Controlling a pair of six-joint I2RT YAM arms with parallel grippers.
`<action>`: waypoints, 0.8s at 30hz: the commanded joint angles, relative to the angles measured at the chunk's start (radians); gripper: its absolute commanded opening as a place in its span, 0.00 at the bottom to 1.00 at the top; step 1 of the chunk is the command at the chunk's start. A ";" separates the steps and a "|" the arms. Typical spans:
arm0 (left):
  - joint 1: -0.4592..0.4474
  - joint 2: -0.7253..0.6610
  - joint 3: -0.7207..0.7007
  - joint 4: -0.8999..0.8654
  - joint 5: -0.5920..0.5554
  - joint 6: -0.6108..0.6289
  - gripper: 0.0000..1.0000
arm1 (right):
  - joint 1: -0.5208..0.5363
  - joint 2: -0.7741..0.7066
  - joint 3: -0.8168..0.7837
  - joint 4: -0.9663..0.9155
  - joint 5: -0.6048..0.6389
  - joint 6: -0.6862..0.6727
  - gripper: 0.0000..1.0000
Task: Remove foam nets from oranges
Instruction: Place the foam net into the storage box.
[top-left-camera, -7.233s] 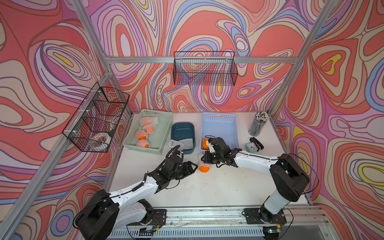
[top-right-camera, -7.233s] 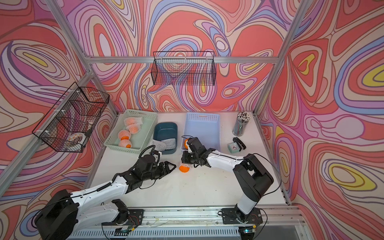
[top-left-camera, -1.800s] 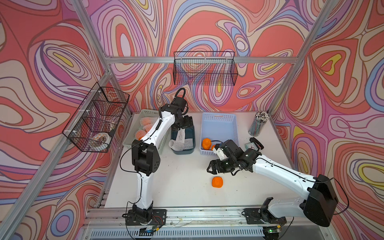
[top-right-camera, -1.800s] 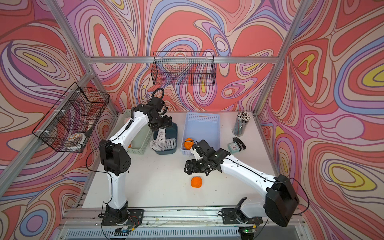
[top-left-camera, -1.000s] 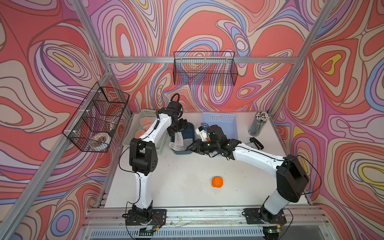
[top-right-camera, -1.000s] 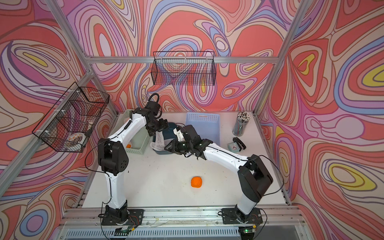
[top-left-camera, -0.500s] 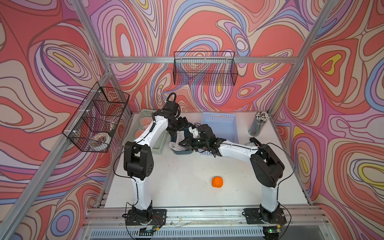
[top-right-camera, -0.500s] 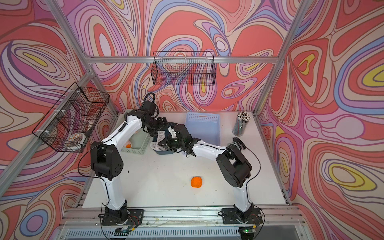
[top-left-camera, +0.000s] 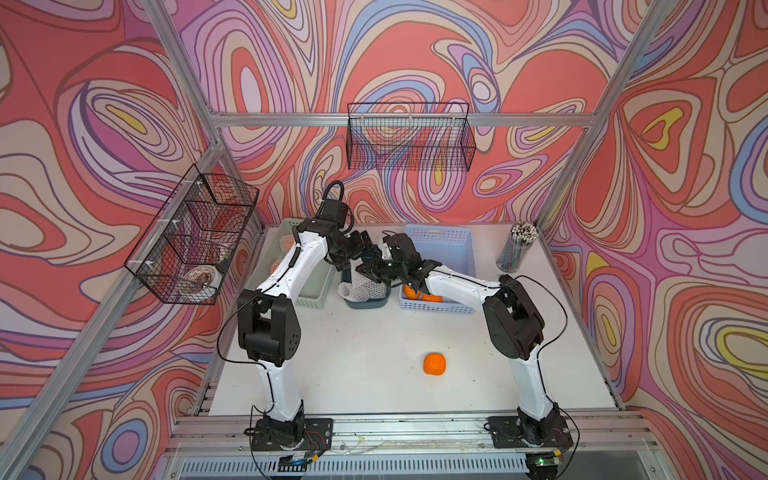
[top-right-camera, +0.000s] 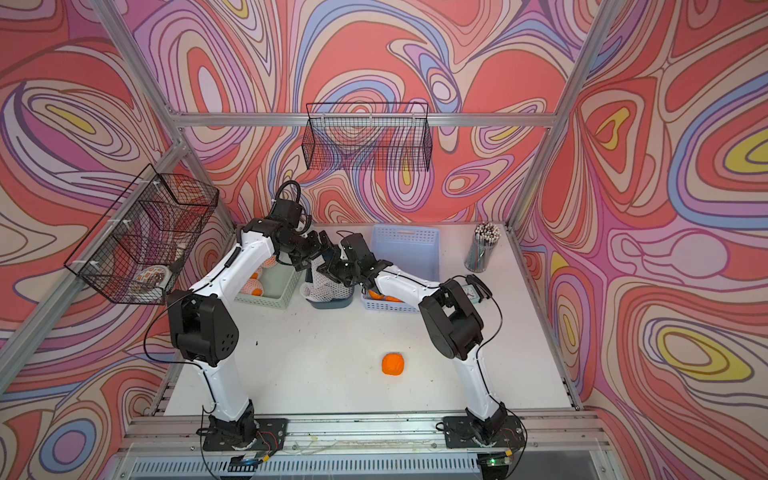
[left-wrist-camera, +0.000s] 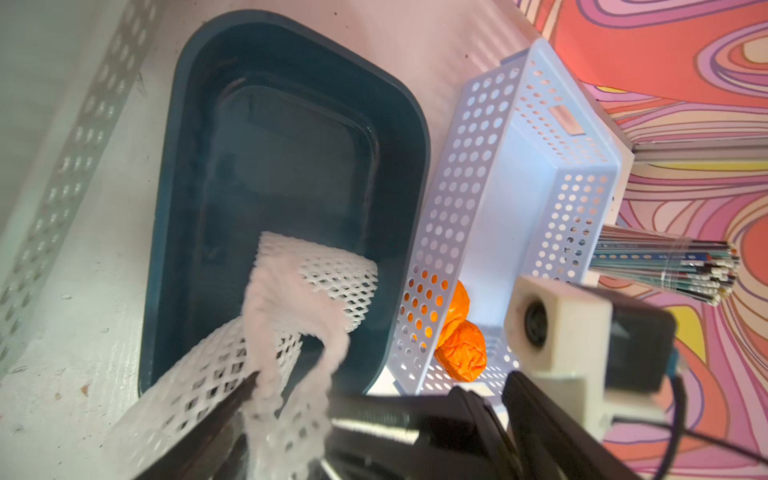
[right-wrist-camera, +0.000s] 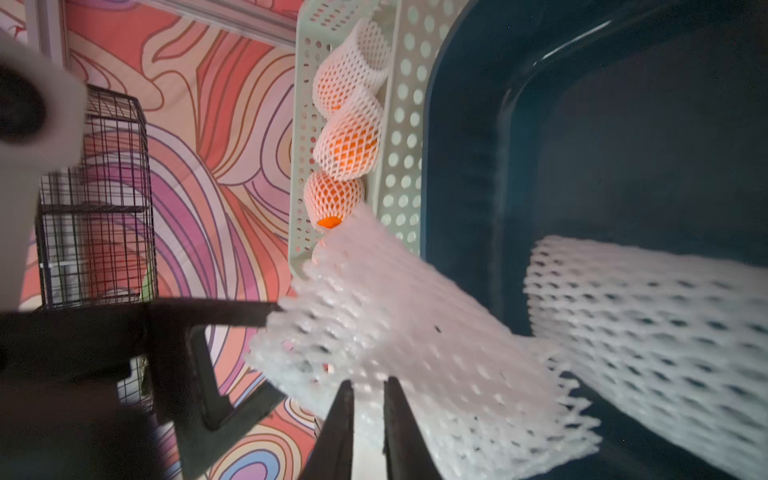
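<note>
About halfway, I'd say: two bare oranges (left-wrist-camera: 461, 353) sit in the lilac basket (left-wrist-camera: 519, 166), a third orange (top-left-camera: 434, 364) lies on the desk (top-left-camera: 353, 353), and at least three netted oranges (right-wrist-camera: 347, 149) (perhaps more, hidden) wait in the green basket (right-wrist-camera: 405, 124). The right pincer (right-wrist-camera: 370, 384) is clamped on a limp, empty foam net (right-wrist-camera: 415, 332) above the dark tub (left-wrist-camera: 291, 166); the left pincer (top-left-camera: 359, 249) gapes beside it.
</note>
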 joint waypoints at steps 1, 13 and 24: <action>0.010 -0.041 -0.011 -0.041 0.047 0.066 0.91 | -0.011 0.046 0.040 -0.061 0.015 -0.011 0.17; 0.017 -0.085 -0.020 -0.096 0.066 0.181 0.90 | -0.035 0.000 0.001 -0.040 0.017 -0.019 0.23; 0.018 -0.193 -0.061 -0.033 0.096 0.297 0.90 | -0.070 -0.156 -0.069 -0.056 -0.021 -0.081 0.48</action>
